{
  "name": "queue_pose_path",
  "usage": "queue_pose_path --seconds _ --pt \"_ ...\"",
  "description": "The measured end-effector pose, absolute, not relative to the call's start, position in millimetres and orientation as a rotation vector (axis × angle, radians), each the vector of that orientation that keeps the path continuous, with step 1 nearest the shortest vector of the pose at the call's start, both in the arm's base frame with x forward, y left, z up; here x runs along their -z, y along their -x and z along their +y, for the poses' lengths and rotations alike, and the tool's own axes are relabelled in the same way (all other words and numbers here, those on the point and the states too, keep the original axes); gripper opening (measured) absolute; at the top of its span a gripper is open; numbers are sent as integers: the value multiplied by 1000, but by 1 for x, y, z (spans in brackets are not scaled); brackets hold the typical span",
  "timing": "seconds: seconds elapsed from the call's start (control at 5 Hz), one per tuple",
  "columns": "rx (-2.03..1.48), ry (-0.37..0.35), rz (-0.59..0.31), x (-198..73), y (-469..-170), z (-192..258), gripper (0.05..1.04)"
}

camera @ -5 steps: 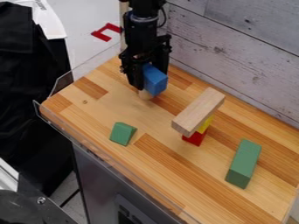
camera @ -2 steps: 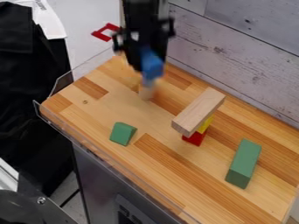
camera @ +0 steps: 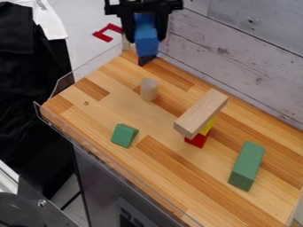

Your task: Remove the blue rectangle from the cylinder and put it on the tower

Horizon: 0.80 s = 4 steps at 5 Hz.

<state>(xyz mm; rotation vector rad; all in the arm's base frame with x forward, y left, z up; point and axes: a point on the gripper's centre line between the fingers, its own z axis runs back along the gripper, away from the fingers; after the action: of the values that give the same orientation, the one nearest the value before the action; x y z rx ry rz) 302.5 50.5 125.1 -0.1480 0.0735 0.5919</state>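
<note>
Blue rectangular block [camera: 146, 43]: top centre, clamped in my gripper [camera: 145, 37].
Wooden cylinder [camera: 149, 89]: above centre, upright, uncapped; removal complete.
Block tower [camera: 198, 140]: right of centre, plank [camera: 201, 113] topmost; I judge placement outstanding.

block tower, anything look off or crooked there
The plain wooden plank sticks out past the smaller yellow block and red block below, which makes it look top-heavy. Nothing there looks toppled or visibly damaged.

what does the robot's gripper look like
The black two-finger robot gripper has a wide, blocky black crossbar whose ends jut out on both sides, with two stout, dark fingers below it. I can make out no markings or cables on it.
</note>
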Motion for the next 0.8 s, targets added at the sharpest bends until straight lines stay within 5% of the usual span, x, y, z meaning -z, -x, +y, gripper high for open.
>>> queue_pose_path --seconds 0.8 --pt "31 148 119 -98 -312 -29 579"
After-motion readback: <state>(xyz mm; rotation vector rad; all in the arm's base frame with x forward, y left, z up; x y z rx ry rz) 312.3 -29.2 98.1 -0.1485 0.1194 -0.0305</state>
